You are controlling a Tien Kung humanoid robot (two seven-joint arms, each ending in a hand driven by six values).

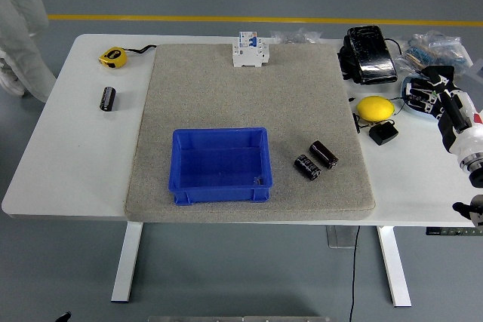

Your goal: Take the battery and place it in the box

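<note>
Batteries (315, 161) lie right of my blue box (219, 164); right hand (427, 90) far right, fingers loosely curled, empty.

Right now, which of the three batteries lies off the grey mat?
The lone battery on the bare white table at left, just below the yellow tape measure. The other two batteries lie together on the mat.

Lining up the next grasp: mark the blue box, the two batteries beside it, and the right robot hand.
blue box (178, 162): head view, left wall.
batteries (307, 167): head view, side of the nearer battery.
right robot hand (428, 90): head view, back of the hand.
</note>
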